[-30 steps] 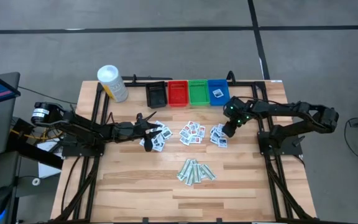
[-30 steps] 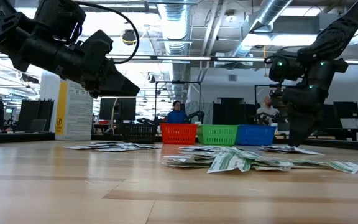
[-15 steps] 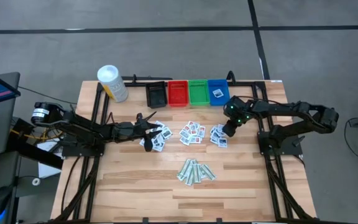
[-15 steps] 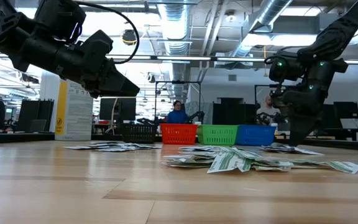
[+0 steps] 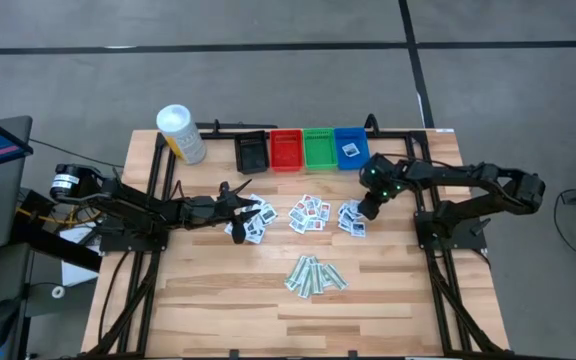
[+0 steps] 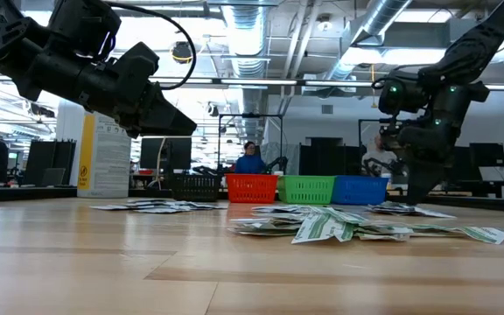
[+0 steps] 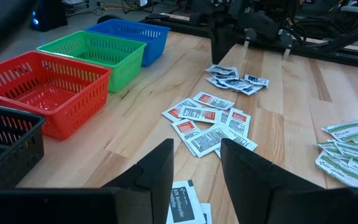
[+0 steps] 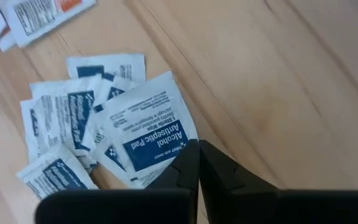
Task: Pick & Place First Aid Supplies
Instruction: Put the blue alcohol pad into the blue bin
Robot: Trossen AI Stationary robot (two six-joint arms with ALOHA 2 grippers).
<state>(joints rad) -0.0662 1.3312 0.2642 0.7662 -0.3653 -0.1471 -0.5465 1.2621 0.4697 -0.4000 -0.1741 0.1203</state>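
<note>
White paper alcohol-pad packets with blue print (image 8: 138,134) lie in a loose pile on the wooden table (image 5: 218,290), near the row of plastic bins. The blue bin (image 5: 349,148) holds one packet (the red bin (image 5: 286,150) looks bare). My right gripper (image 8: 197,163), fingers pinched together, touches the top packet's edge. My left gripper (image 7: 194,168) hovers spread over dark-print packets (image 7: 185,202).

Even, bright overhead light falls on the table (image 5: 218,300), with soft shadows. In the low view ceiling lights (image 6: 379,52) glare, and the far room looks perhaps slightly soft.
</note>
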